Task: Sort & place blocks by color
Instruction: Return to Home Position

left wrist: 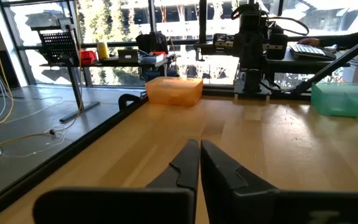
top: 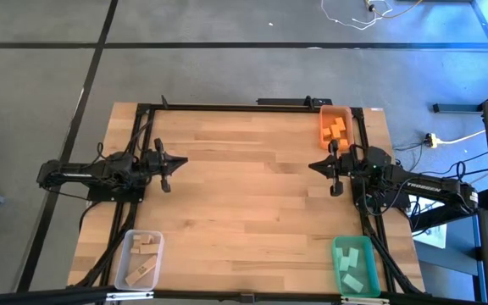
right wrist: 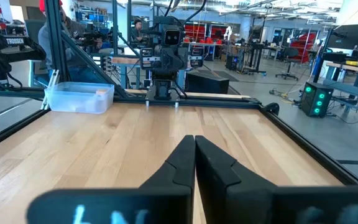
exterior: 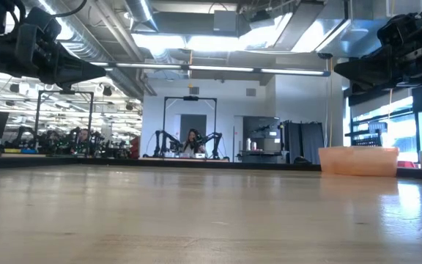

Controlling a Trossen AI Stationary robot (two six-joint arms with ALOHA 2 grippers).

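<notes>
Close beside the right gripper (top: 313,166), toward the far edge of the table (top: 244,203), sits the orange bin (top: 335,108) with the orange blocks (top: 335,130) inside. This gripper's two fingers are pressed together and hold nothing. Well apart from it, the left gripper (top: 182,159) points back at it. Its fingers are squeezed together too, with nothing between them.

The green blocks (top: 352,264) lie in the green bin (top: 335,254), far from the right gripper, by the near edge on its side. The wood blocks (top: 145,247) lie in the clear bin (top: 122,269), far from the left gripper, at the near corner on its side. I see no loose block on the table, so the sorting looks done. Nothing looks left to do.

What could go wrong? The right gripper is the one to watch. The orange bin is so near it that a wide swing could bump the bin, slide it, or spill blocks out. The green and clear bins sit close to the table's edge, so a low sweep past them could push one off. The two grippers bumping each other seems unlikely, since they are so far apart.
</notes>
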